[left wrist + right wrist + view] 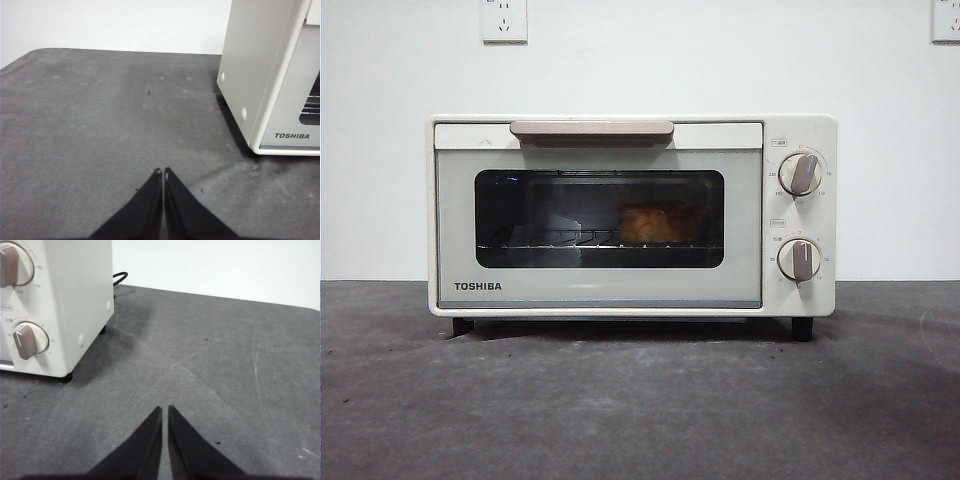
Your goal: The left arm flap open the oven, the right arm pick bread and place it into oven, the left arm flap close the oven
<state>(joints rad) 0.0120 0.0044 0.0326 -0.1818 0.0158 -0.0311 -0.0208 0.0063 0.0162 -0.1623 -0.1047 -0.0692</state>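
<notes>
One bread (651, 224) sits inside closed oven (600, 290).

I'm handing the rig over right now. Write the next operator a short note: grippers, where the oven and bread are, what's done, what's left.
Left gripper: jaws shut, holding nothing, above the bare table off the oven's TOSHIBA-logo side.
Right gripper: jaws nearly shut, holding nothing, above the table off the oven's knob side.
Oven: upright on the table, door closed, handle at the top.
Bread: inside on the wire rack, seen through the window, toward the knob side.
Done: bread is in and the door is shut.
Left: nothing visible; both arms are clear of the oven.
</notes>
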